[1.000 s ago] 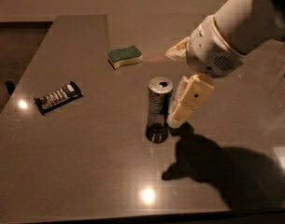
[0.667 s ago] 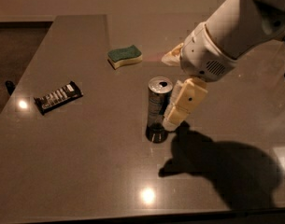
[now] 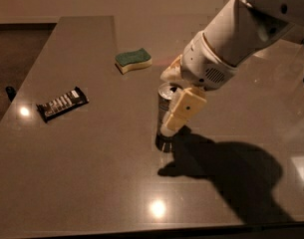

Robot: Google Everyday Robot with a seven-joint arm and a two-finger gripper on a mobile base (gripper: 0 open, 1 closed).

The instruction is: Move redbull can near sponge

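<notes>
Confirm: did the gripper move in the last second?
Yes. The gripper shifted left, closing the gap to the redbull can, which stayed put, as did the sponge.

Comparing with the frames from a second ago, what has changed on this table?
The gripper has moved left, toward the redbull can, and is now right at the can, covering part of its right side. It has not taken hold yet. The can stands upright in the same spot as before. The sponge and the dark snack-bar wrapper have not moved.
</notes>
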